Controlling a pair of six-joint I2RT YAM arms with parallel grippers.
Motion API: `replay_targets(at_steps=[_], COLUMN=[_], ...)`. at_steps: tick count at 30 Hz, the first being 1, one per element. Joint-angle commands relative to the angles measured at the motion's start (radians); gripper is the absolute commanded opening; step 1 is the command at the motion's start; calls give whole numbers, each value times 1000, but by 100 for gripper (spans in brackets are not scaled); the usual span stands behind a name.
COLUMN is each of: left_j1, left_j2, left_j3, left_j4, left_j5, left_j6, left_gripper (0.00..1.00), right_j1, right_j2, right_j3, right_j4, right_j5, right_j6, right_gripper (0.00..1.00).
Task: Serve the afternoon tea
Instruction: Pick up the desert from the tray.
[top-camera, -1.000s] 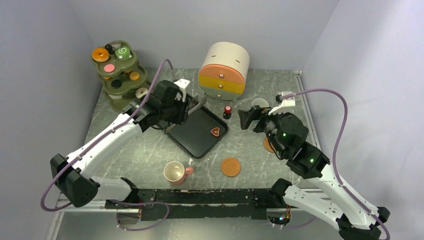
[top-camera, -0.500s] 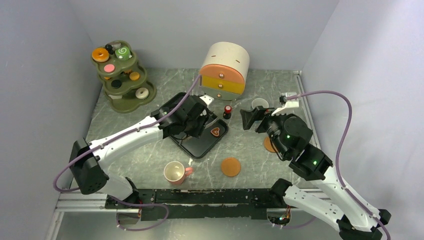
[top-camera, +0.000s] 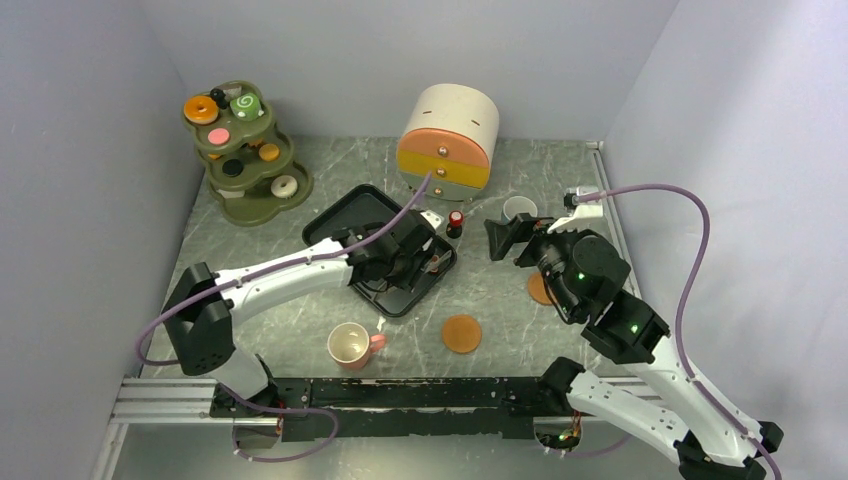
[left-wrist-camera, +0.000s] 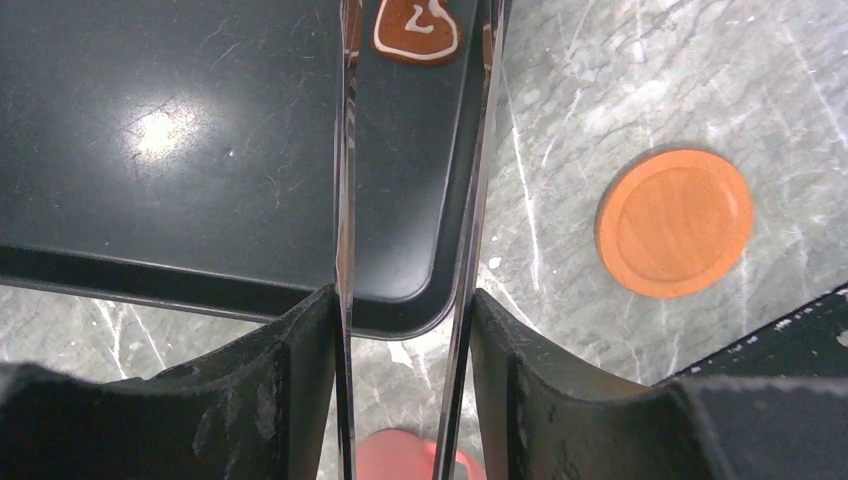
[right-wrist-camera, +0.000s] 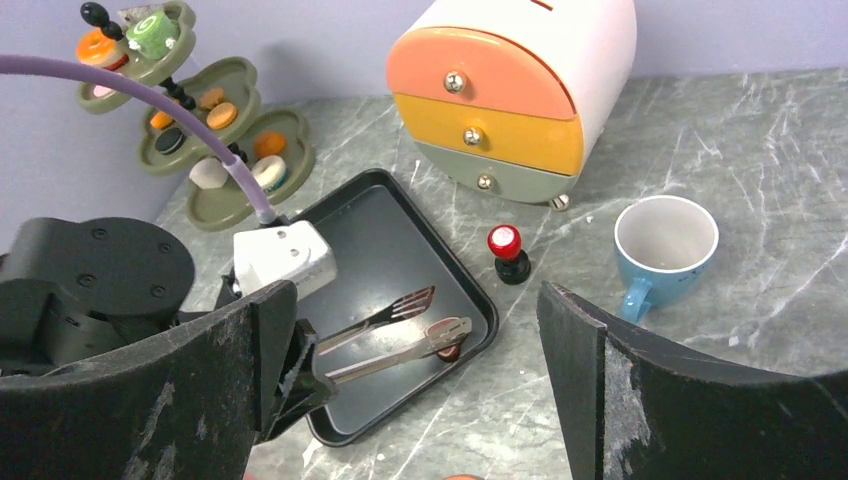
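The left gripper (left-wrist-camera: 402, 300) holds tongs (right-wrist-camera: 400, 352), their tips straddling the heart cookie (left-wrist-camera: 415, 28) in the tray (left-wrist-camera: 150, 200) corner. The right gripper (top-camera: 492, 240) gapes wide and empty. A slack squeeze could let the flat cookie slip free.

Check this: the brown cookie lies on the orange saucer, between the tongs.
Wrong. The brown cookie lies on the black tray, between the tongs; the orange saucer is bare. The left wrist view shows it.
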Motion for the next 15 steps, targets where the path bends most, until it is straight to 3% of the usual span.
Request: replay_targets(at_steps=[1,15], left_j1=[-17,-44], left_j2=[28,64], left_j3=[11,-4], left_j4=[29,40], left_j5=[-67,-96], left_j6=[-8,-4], left_gripper=[54,54], right_j1=[-5,-5], right_j2=[-10,-19], right_j3=[30,19], right_j4=[-17,-6], right_j5=[19,4], right_j6=[-10,-2], right_gripper=[94,94])
